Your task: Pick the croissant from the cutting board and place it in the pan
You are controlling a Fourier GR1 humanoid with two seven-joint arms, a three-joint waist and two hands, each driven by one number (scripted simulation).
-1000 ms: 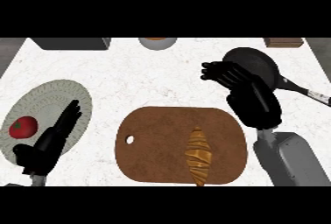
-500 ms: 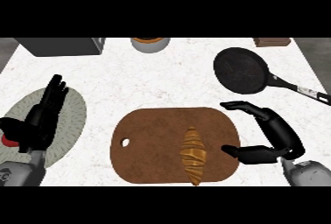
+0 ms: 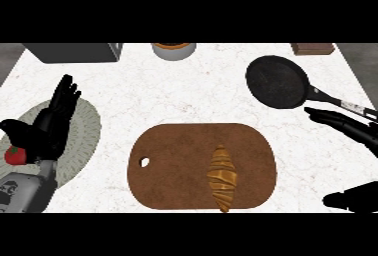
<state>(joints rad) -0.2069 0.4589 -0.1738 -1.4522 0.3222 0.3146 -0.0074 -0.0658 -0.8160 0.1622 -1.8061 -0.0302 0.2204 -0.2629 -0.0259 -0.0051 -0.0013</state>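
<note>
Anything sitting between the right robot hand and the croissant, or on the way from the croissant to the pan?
Nothing visible. Bare cutting board and counter separate the right robot hand from the croissant, and the croissant from the pan.

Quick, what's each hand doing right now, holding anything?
Left hand: open, fingers straight, holding nothing.
Right hand: open, holding nothing; the croissant lies untouched on the cutting board.

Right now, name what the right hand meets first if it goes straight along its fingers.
Likely the black round frying pan, near its handle's root: the right hand points up-left at it. Height is unclear.
</note>
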